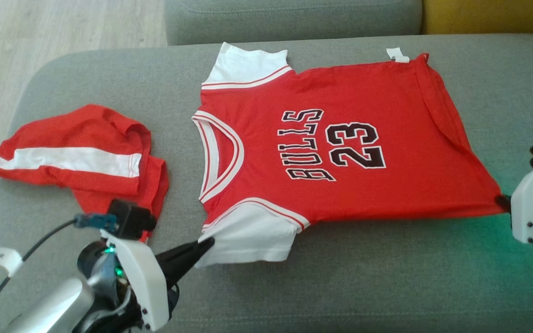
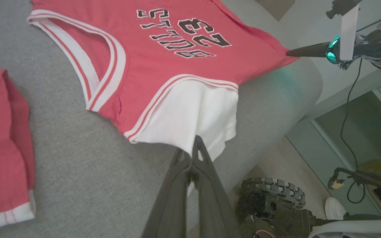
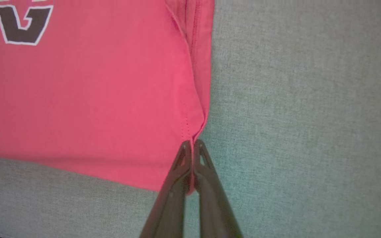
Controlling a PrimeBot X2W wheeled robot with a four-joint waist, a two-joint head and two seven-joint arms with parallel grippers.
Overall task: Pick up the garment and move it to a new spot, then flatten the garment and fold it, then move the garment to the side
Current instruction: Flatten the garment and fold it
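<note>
So the left gripper (image 2: 190,149) has its fingers pinched right together on the white sleeve of the jersey (image 1: 400,97), the sleeve on the robot's side. The right gripper (image 3: 192,145) is clamped just as tight on the jersey's red hem corner. The jersey lies spread out, print up, on a grey couch cushion (image 1: 387,286). Crumpled red shorts (image 1: 86,152) sit beside its collar, with pale wood floor (image 1: 63,27) beyond. The print reads BULLS 23.

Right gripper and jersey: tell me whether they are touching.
Touching. The right wrist view shows the right gripper shut on the jersey at its hem corner, red cloth pinched between its fingers.
</note>
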